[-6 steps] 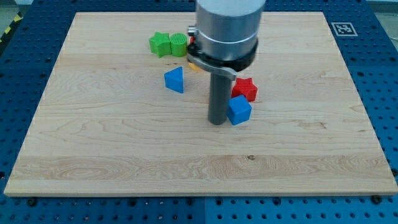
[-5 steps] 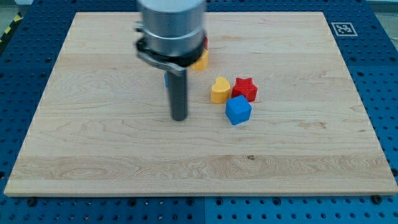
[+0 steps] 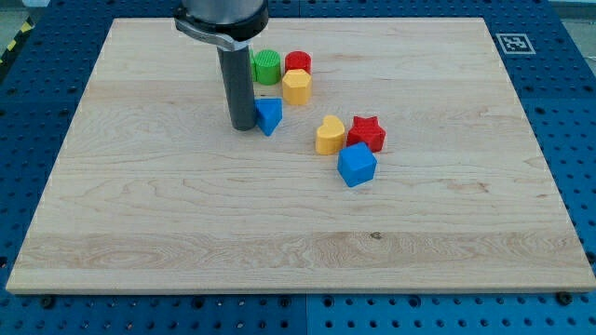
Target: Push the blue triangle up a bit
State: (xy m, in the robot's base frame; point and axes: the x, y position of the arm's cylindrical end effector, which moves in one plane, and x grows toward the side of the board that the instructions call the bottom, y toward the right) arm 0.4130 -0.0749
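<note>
The blue triangle (image 3: 270,114) lies on the wooden board (image 3: 140,214), above the board's middle. My tip (image 3: 242,127) stands right against the triangle's left side, touching or nearly touching it. The rod rises from there to the view's top and hides whatever lies behind it.
A green round block (image 3: 266,67), a red round block (image 3: 298,62) and a yellow block (image 3: 296,87) sit just above the triangle. A yellow heart (image 3: 329,136), a red star (image 3: 367,133) and a blue cube (image 3: 357,165) cluster to its lower right.
My tip has moved left from beside the blue cube, then up to the blue triangle's left side. The triangle now sits slightly to the right of where it was.
</note>
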